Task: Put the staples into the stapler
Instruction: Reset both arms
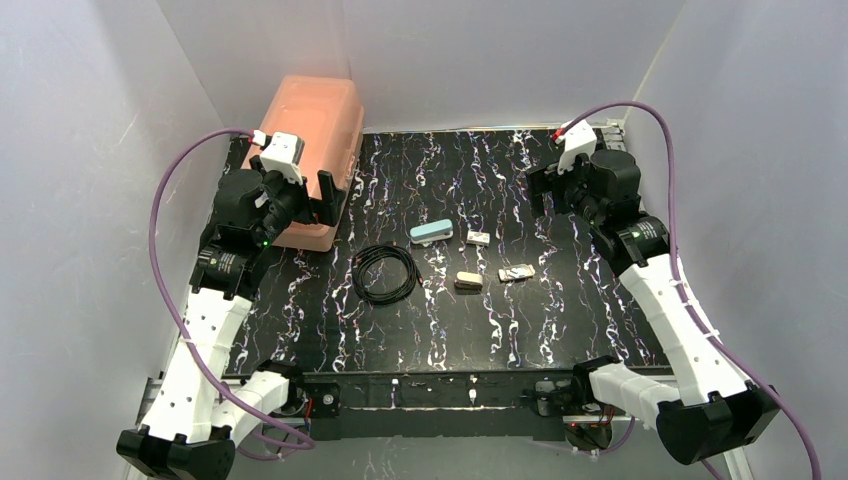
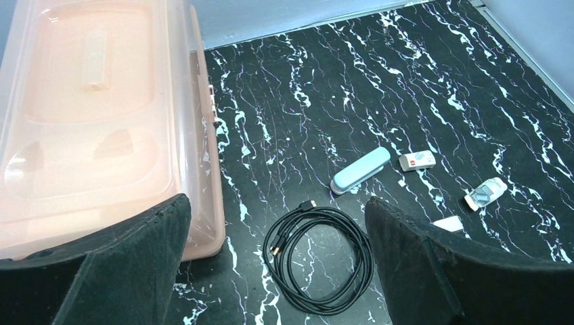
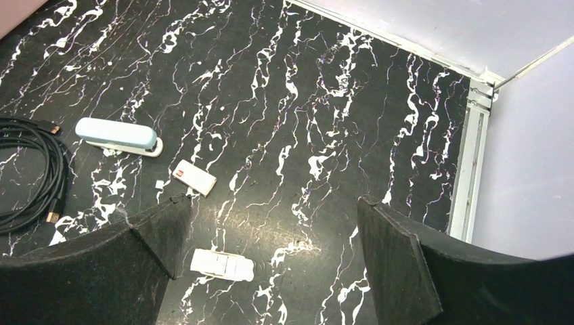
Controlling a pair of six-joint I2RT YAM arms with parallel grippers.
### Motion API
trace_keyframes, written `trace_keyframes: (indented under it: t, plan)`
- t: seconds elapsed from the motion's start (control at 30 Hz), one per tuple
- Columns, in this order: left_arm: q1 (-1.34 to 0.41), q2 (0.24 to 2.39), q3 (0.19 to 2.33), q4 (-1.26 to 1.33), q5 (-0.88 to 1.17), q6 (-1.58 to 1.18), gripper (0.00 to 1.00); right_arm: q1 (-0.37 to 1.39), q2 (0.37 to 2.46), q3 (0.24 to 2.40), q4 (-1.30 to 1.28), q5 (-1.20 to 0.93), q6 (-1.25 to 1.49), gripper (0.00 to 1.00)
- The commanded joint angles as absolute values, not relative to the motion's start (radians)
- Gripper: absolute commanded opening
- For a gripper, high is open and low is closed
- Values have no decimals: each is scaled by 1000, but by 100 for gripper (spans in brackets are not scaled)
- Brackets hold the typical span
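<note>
At upper left of the top view, the left gripper [image 2: 276,206] hangs wide open and empty beside a pink box [image 1: 305,150]. Mid-frame lies the stapler [image 1: 431,232], probably light, hard and slick; pinching across its long sides looks safest. Lower right of it, the staples [image 1: 517,272] seem thin and brittle, best taken by their edges. Upper right, the right gripper [image 3: 271,203] gapes empty.

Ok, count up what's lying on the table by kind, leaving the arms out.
stapler: 1
staples tray: 1
tan cardboard sleeve: 1
small white block: 1
black cable coil: 1
pink plastic box: 1
Total: 6
</note>
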State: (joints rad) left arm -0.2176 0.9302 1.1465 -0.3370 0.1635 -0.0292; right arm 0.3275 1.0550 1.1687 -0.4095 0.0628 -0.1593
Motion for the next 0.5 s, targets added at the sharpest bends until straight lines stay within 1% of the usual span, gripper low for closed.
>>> trace_keyframes:
  t: [0.0, 0.47]
  plan:
    - [-212, 922, 1144, -329, 149, -18, 98, 323, 1058, 1189, -373, 59, -150, 99]
    - [-206, 933, 1128, -317, 163, -17, 99, 324, 1065, 1200, -372, 76, -140, 99]
